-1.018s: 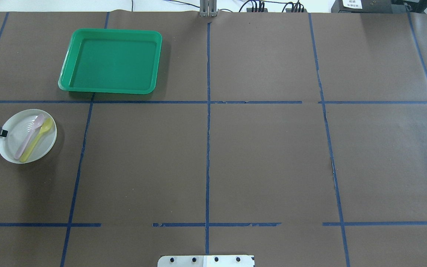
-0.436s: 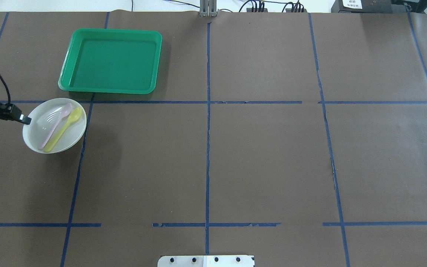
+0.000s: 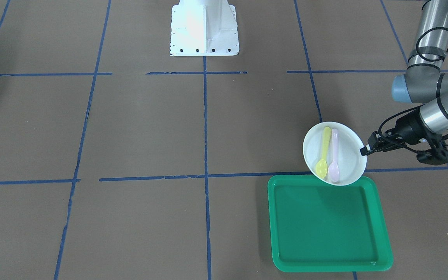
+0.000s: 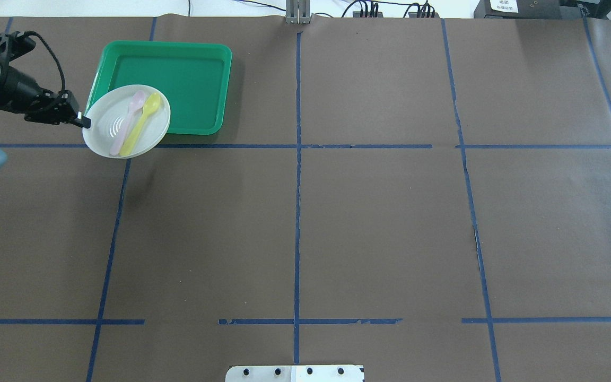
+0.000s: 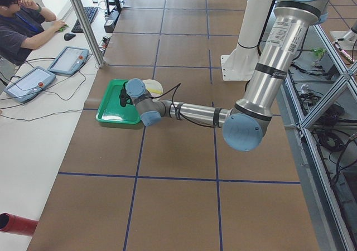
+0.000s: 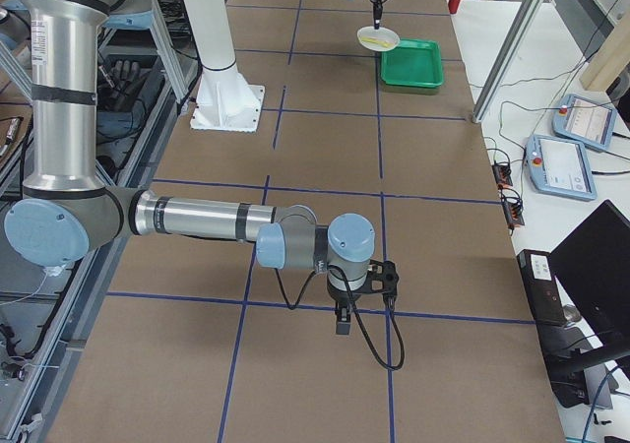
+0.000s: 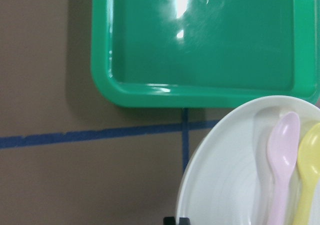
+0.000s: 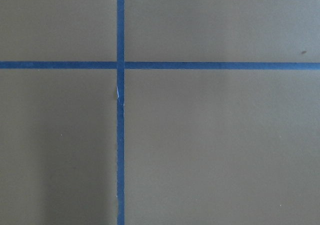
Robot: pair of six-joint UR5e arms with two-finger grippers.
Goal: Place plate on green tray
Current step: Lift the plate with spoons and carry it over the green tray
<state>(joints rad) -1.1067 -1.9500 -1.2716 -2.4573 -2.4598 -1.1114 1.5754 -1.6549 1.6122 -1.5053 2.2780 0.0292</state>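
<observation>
My left gripper (image 4: 84, 122) is shut on the left rim of the white plate (image 4: 105, 132) and holds it in the air, roughly level. The plate overlaps the near left corner of the green tray (image 4: 189, 90). A pink spoon (image 4: 129, 121) and a yellow spoon (image 4: 141, 123) lie in the plate. The front-facing view shows the gripper (image 3: 364, 151), the plate (image 3: 350, 155) and the tray (image 3: 325, 225). The left wrist view shows the plate (image 7: 225, 185) below the tray (image 7: 200, 50). My right gripper (image 6: 343, 323) hangs low over the table far from both; I cannot tell if it is open or shut.
The robot's white base (image 3: 204, 29) stands at the table's middle edge. Blue tape lines (image 4: 297, 212) cross the brown table cover. An operator (image 5: 22, 28) sits at a side desk with teach pendants (image 5: 68, 60) beyond the tray.
My left gripper has lifted the plate with both spoons off the table's left side and carried it away from the robot and to the right, onto the tray's near left corner.
</observation>
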